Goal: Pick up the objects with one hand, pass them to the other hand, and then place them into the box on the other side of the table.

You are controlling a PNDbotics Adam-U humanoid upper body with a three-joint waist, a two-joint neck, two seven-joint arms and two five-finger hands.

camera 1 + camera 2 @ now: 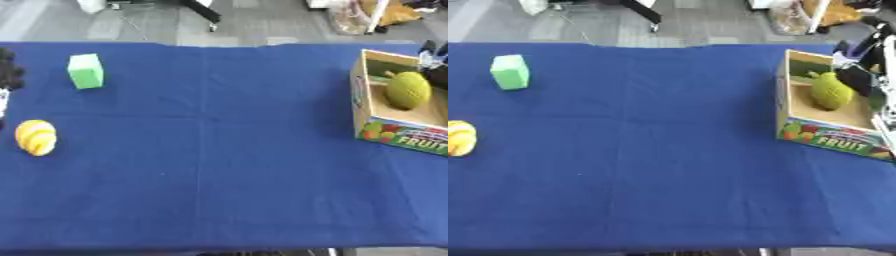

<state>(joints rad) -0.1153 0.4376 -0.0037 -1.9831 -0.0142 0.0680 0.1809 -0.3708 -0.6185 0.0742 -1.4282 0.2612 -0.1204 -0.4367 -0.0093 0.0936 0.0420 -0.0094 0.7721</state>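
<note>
1. The left hand (9,70) shows at the left edge as a black, lumpy mass of fingers, with a short white or silver piece just below it.
2. The right arm (866,75) shows at the right edge as black blocky segments with pale silver-white strips between them; its finer details cannot be made out.

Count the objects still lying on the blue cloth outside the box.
2: a green block at the far left, and a yellow striped object nearer, at the left edge. A green fruit already sits inside the box.
</note>
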